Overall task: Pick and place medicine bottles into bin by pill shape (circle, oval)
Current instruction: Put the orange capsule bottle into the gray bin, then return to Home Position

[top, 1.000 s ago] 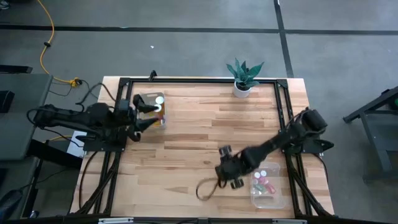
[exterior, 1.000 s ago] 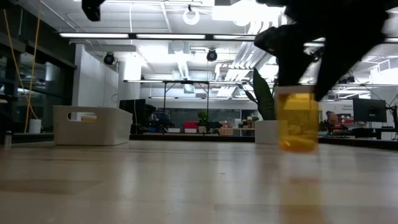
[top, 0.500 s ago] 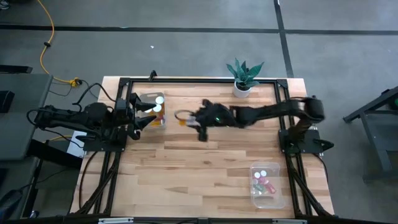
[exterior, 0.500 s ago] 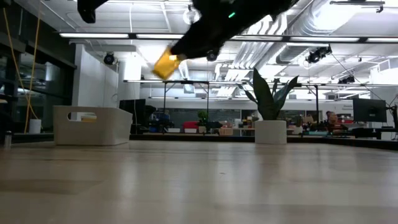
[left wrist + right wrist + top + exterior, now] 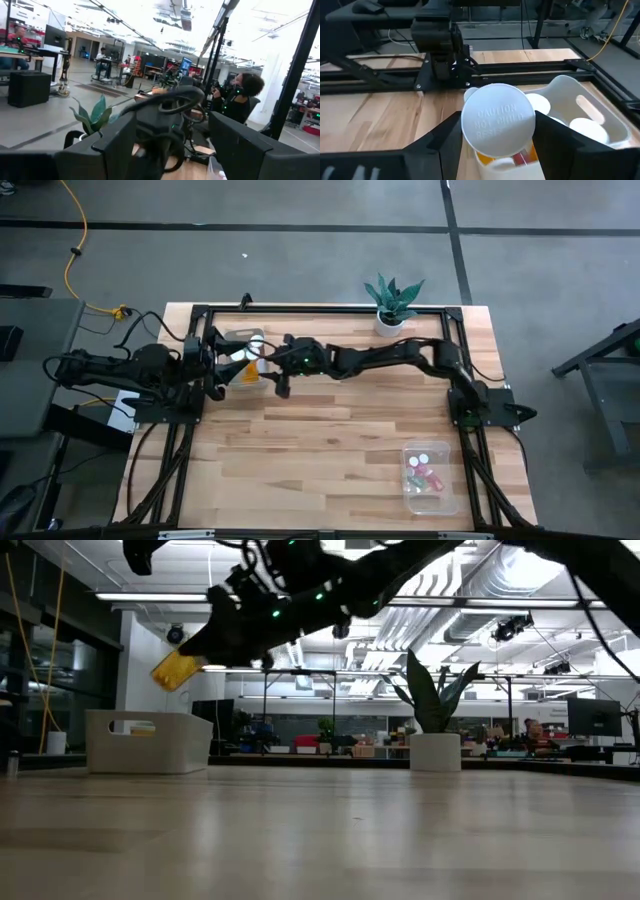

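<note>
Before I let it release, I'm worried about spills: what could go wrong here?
The right pincer holds an orange bottle tilted, high above the white bin, so it may bounce out. The bin already holds bottles; the new one could land on their caps. The left pincer hangs close, risking contact.

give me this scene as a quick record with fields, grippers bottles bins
right gripper: shut on an orange medicine bottle with a round white cap, held in the air above the white bin on the table's left side
left gripper: open, beside that bin
white bin contents: white-capped bottles
clear bin: near right corner, holds several bottles
potted plant: far edge
</note>
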Controlling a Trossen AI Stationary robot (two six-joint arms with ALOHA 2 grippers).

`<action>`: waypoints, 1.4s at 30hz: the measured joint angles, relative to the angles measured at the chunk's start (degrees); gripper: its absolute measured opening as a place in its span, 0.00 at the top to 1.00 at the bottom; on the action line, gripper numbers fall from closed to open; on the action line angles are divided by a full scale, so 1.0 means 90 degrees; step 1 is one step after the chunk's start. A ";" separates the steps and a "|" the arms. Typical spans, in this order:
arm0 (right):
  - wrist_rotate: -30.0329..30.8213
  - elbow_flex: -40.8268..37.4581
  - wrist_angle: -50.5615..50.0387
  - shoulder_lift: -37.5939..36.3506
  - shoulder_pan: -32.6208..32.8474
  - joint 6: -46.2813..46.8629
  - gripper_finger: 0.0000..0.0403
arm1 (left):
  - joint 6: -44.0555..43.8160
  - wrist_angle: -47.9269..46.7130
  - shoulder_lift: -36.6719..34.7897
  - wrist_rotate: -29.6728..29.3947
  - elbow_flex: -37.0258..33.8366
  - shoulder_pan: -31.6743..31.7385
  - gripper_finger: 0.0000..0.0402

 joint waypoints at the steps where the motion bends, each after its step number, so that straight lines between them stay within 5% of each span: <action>1: -0.0002 0.0126 -0.0010 0.0120 -0.0017 0.0102 0.53 | -0.0001 0.0000 0.0000 -0.0009 -0.0001 0.0000 0.41; 11: -0.0012 0.0698 -0.0639 0.0668 -0.0091 0.0817 0.51 | -0.0002 -0.0043 0.0001 -0.0011 0.0000 0.0000 0.41; 17: -0.0070 0.0706 -0.0658 0.0648 -0.0085 0.0975 0.38 | -0.0002 -0.0072 0.0001 -0.0010 0.0000 0.0000 0.41; 28: 0.0199 0.0706 -0.1656 0.0000 -0.0230 -0.0216 0.26 | 0.0051 -0.0079 0.0001 -0.0010 0.0000 0.0000 0.41; 39: 0.0140 0.0678 -0.6082 -0.1437 -0.0628 -0.1471 0.26 | 0.0163 -0.0173 0.0002 -0.0010 0.0000 -0.0001 0.41; 42: -0.0009 0.0051 -0.6657 -0.1955 -0.0738 -0.1438 0.26 | 0.0165 -0.0374 0.0013 -0.0058 0.0000 -0.0002 0.41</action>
